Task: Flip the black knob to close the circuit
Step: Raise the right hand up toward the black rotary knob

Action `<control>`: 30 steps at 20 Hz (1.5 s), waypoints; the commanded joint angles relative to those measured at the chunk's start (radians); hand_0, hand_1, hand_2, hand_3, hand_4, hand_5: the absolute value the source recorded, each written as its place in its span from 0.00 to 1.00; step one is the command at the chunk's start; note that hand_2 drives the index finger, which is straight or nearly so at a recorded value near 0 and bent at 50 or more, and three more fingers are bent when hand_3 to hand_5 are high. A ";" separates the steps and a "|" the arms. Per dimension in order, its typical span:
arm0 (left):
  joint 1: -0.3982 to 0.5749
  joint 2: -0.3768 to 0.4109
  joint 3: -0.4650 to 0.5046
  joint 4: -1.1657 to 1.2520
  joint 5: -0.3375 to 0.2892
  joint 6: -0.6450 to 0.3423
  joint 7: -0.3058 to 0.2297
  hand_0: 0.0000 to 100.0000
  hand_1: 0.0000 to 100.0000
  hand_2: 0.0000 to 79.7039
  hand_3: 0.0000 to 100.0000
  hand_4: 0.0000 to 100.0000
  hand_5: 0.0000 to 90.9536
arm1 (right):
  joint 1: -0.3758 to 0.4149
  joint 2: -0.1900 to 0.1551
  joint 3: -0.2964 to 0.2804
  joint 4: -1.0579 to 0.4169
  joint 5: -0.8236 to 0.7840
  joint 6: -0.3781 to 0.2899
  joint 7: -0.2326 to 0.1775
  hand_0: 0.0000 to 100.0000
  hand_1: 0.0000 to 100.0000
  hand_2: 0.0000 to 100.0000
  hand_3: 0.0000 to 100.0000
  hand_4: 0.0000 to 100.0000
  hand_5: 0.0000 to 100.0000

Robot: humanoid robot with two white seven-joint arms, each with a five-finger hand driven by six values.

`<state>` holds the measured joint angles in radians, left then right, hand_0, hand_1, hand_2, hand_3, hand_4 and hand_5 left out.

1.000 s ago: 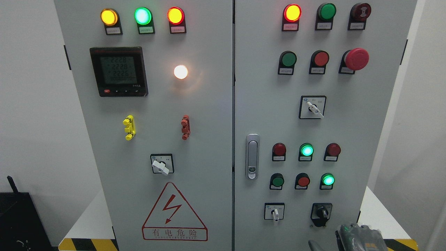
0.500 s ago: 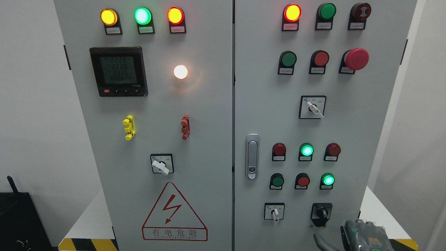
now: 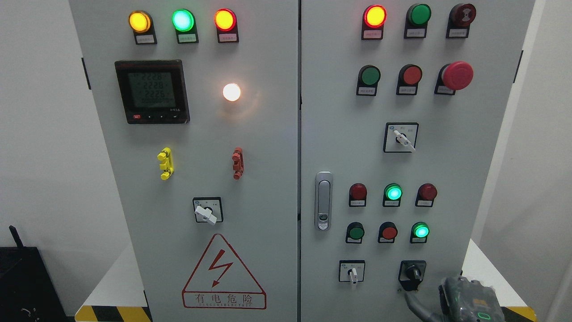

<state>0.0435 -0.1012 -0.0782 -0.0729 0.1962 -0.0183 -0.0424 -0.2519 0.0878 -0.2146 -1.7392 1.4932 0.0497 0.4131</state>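
Note:
The black knob (image 3: 412, 273) sits at the lower right of the grey cabinet's right door (image 3: 447, 156), its handle pointing roughly straight down. My right hand (image 3: 462, 302) comes in at the bottom right edge, just below and to the right of the knob. One grey finger (image 3: 413, 304) stretches up and left, its tip just under the knob's black plate. The hand holds nothing. Most of the hand is cut off by the picture's bottom edge. The left arm is out of view.
A white selector switch (image 3: 353, 273) sits left of the knob. Red and green lamps and buttons (image 3: 393, 192) are above it, and a door latch (image 3: 323, 201) is near the door's left edge. The left door carries a meter (image 3: 152, 91) and a warning triangle (image 3: 222, 273).
My right hand has risen and shifted slightly right. Its finger has stretched up toward the black knob. The knob itself has not turned.

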 commanded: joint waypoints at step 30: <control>0.001 0.000 0.000 -0.001 0.002 0.000 -0.001 0.12 0.56 0.00 0.00 0.00 0.00 | -0.041 0.006 0.001 0.029 -0.014 0.065 -0.002 0.00 0.00 0.96 1.00 0.90 0.86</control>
<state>0.0434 -0.1013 -0.0782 -0.0730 0.1963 -0.0183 -0.0423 -0.2922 0.0895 -0.2142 -1.7007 1.4828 0.1037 0.4114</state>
